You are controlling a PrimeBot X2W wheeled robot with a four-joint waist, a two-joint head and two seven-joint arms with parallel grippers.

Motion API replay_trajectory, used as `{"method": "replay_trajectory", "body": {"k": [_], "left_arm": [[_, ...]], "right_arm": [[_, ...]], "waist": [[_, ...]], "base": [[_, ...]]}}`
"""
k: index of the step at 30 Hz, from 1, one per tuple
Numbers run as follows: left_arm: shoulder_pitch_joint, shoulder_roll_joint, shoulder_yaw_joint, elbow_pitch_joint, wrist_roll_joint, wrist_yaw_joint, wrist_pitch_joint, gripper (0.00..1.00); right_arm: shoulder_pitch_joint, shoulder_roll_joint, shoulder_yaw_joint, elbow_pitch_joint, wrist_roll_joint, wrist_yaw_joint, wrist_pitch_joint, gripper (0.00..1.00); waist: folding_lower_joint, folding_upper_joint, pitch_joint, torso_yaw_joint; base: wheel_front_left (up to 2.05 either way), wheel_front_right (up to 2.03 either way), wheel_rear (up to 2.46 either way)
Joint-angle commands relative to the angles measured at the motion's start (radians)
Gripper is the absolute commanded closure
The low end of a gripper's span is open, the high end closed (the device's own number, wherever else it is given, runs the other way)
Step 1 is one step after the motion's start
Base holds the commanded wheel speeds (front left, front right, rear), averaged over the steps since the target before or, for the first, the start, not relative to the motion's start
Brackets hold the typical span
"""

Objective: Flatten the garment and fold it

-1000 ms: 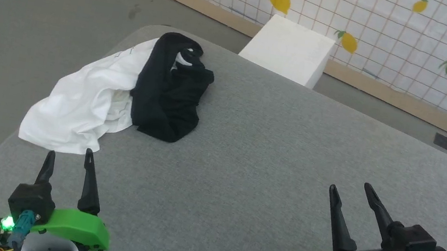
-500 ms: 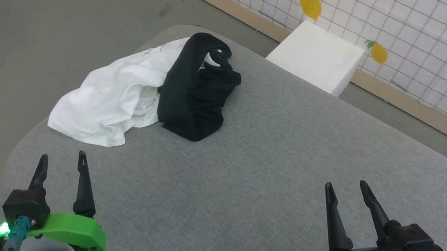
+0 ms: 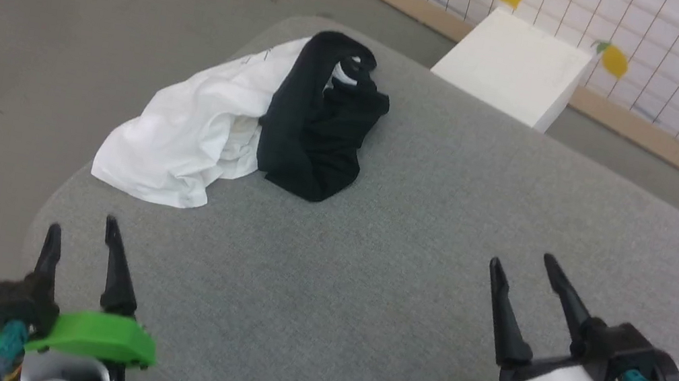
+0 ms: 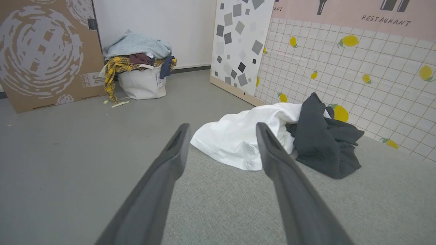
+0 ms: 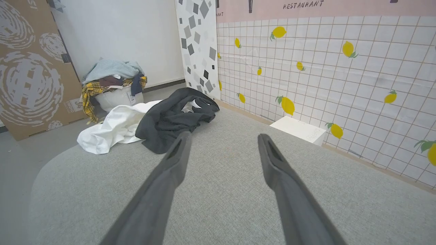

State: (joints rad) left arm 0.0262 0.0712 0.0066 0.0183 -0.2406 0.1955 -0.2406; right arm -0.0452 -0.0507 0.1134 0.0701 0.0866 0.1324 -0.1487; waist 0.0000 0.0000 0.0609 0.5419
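Observation:
The garment (image 3: 241,120) lies crumpled at the far left corner of the grey padded table (image 3: 410,263), its white body toward the left edge and its black sleeves bunched on the right. It also shows as the garment (image 4: 272,136) ahead of the left fingers and the garment (image 5: 153,119) to the left of the right fingers. My left gripper (image 3: 83,226) hovers open over the near left corner, short of the white hem. My right gripper (image 3: 522,260) is open over the near right of the table, well away from the cloth. Both hold nothing.
A white box (image 3: 513,64) stands on the floor beyond the table, against a lemon-patterned grid wall (image 3: 673,59). A white bag heaped with clothes (image 4: 139,73) sits on the floor to the left, beside a large cardboard panel (image 4: 44,51). Grey floor (image 3: 28,46) surrounds the table.
The head camera has turned left and dipped, so the whole scene shifted right in the picture. The garment lies as before and both grippers stay open.

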Motion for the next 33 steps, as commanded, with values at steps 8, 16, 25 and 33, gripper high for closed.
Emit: {"method": "replay_trajectory", "body": {"k": [8,16,25,33], "left_arm": [[-0.355,0.060,0.015,0.083,-0.102,-0.062,0.075,0.00],[-0.696,0.148,0.064,0.216,-0.213,-0.111,0.275,0.00],[-0.834,0.259,0.116,0.391,-0.290,-0.055,0.590,0.00],[-0.738,0.299,0.170,0.444,-0.337,0.052,0.816,0.00]], "right_arm": [[-0.112,0.001,0.011,-0.078,-0.073,-0.002,0.040,0.00],[-0.197,-0.007,0.004,-0.110,-0.103,-0.002,0.037,0.00],[-0.244,-0.005,0.004,-0.102,-0.088,-0.002,0.002,0.00],[-0.248,-0.002,-0.010,-0.069,-0.078,-0.002,-0.028,0.00]], "waist": [[0.0000,0.0000,0.285,-0.144],[0.0000,0.0000,0.499,-0.297],[0.0000,0.0000,0.606,-0.415],[0.0000,0.0000,0.592,-0.442]], "base": [[0.00,0.00,0.00],[0.00,0.00,0.00],[0.00,0.00,0.00],[0.00,0.00,0.00]]}}
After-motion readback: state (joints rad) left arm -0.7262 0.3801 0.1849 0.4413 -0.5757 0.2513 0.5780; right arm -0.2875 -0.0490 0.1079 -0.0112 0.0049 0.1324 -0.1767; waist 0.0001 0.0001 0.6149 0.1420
